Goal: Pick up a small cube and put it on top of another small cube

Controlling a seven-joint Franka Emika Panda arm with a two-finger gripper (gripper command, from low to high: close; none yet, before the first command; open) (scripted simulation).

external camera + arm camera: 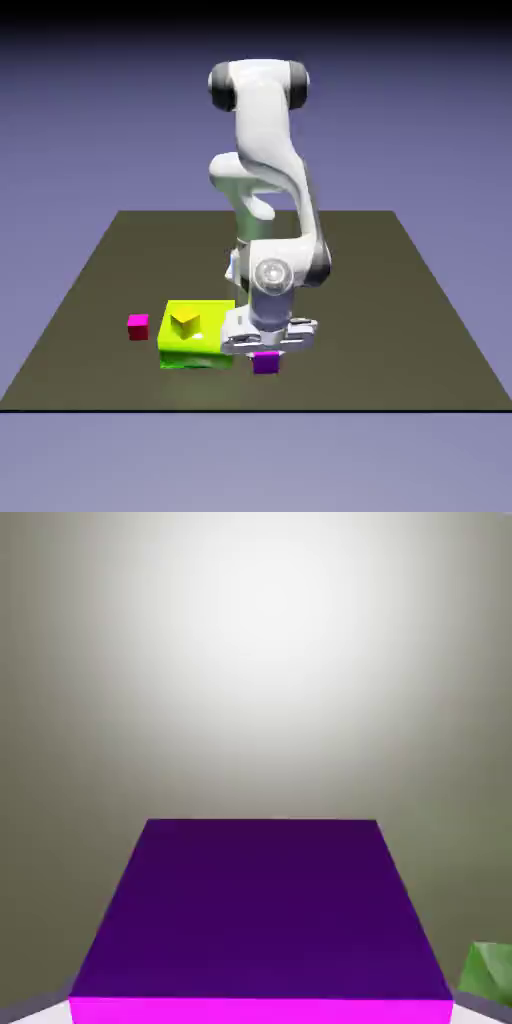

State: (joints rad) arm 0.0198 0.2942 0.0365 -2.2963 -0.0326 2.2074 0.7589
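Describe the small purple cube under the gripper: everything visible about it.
The purple cube is a small, plain, flat-coloured block, bright magenta on top with a deep violet side in the hand view. It sits flat on the dark table, just to the exterior view's right of the lime-green block. The gripper is down over it with jaws closed on its sides; it fills the hand view's lower half.

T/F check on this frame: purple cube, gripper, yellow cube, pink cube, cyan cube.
1. The gripper is shut on the purple cube. True.
2. The yellow cube sits on the bare table. False: it sits on the lime-green block.
3. The pink cube lies to the exterior view's left of the green block. True.
4. The purple cube is already stacked on a cyan cube. False: it is at table level, and no cyan cube shows in either view.
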